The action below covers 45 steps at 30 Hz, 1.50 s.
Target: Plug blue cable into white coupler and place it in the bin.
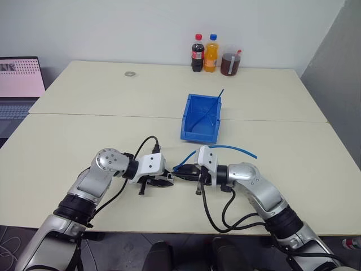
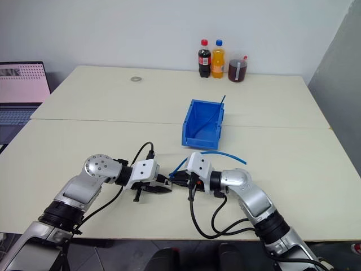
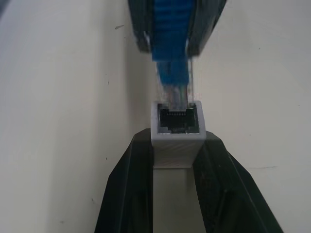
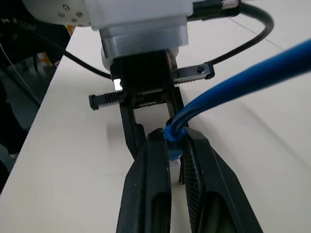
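Nearest, the left gripper has its jaws clamped on the white coupler; the right gripper pinches the blue cable, its plug at the socket mouth, seemingly not seated. The bin waits beyond on the pale worktop, bottles by the wall.

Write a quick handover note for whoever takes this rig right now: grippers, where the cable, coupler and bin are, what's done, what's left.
Left gripper: shut on the white coupler, socket facing the plug.
Right gripper: shut on the blue cable just behind its plug.
Plug tip is at the socket mouth, not seated.
Bin: farther back on the table, a darker blue strand inside.
Left: push plug in, then put the joined pair in the bin.
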Available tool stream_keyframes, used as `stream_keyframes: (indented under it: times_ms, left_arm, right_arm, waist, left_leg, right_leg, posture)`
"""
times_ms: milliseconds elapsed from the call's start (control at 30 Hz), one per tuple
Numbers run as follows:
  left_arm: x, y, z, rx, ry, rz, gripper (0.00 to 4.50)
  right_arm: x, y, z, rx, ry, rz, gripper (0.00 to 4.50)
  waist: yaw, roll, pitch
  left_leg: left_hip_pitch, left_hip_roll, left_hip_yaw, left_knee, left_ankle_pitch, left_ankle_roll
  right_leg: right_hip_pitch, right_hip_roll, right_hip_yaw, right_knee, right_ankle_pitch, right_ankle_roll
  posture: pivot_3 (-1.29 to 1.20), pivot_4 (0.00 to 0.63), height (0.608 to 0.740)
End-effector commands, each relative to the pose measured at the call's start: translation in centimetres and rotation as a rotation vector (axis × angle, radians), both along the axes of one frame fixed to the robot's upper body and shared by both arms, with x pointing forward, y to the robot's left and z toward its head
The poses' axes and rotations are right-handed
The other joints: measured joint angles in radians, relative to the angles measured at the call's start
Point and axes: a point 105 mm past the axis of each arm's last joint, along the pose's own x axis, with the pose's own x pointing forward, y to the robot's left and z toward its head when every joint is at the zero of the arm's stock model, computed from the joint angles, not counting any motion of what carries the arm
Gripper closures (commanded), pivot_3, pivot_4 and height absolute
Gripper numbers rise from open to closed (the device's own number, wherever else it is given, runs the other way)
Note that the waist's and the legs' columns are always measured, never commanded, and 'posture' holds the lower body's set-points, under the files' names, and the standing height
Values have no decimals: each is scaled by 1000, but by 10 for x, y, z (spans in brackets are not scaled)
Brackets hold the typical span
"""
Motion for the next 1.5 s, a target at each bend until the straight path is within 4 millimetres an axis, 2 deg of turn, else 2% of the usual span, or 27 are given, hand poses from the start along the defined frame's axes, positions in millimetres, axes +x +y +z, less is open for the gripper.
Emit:
stream_keyframes:
  times_ms: [33,267,1067,1500]
  left_arm:
    - [-5,5,-18,48,53,9,3707]
    - [-5,6,-21,44,56,18,3707]
    - [2,0,-19,31,88,60,3707]
    - [0,-3,-16,27,84,51,3707]
  right_arm:
    - [2,6,9,3,-67,21,4406]
    - [2,3,2,-53,-83,24,4407]
    - [-4,10,-4,-192,-149,85,4408]
    - [3,8,-13,-267,-86,67,4408]
  waist:
    - [0,0,0]
    - [0,1,-1]
    - [0,7,-9]
    - [2,8,-10]
  left_leg:
    - [0,0,0,0,0,0]
    - [2,0,0,0,0,0]
    - [6,-1,0,0,0,0]
    - [6,-1,0,0,0,0]
  right_leg:
    - [0,0,0,0,0,0]
    - [2,0,0,0,0,0]
    - [5,0,0,1,0,0]
    - [5,0,0,1,0,0]
  posture:
    - [0,150,740]
    - [0,150,740]
    - [0,150,740]
    - [0,150,740]
